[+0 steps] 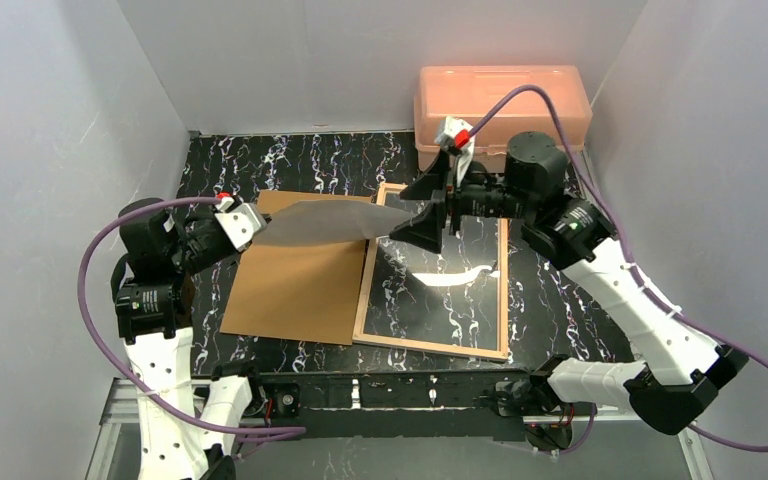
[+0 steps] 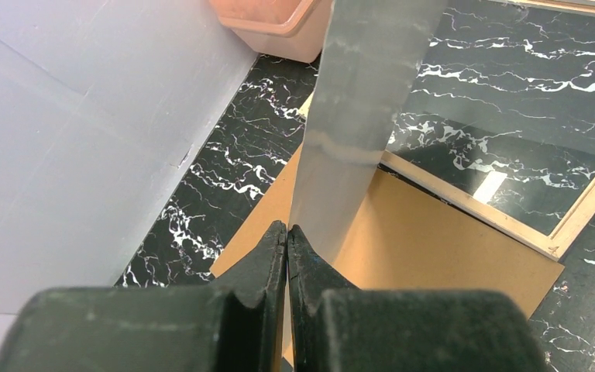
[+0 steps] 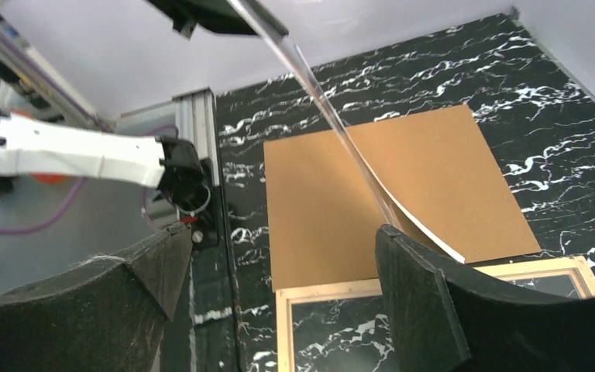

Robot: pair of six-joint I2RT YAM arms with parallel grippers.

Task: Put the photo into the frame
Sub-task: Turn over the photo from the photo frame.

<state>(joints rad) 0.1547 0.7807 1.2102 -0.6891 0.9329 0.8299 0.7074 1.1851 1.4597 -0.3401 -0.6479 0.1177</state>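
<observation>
A: Backing board point(image 1: 295, 290)?
B: Lower centre-left, flat on table point(image 1: 290, 160). Frame point(image 1: 364, 290) just right of it.
A: Photo point(image 1: 325, 222)?
B: Picture centre, raised over the board's far edge, right tip over the frame's left rail. Plastic box point(image 1: 505, 100) upper right, behind the frame.

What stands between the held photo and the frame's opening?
Nothing visible: the frame looks bare inside, the backing board lies beside it, and the open right gripper flanks the free end of the photo.
</observation>
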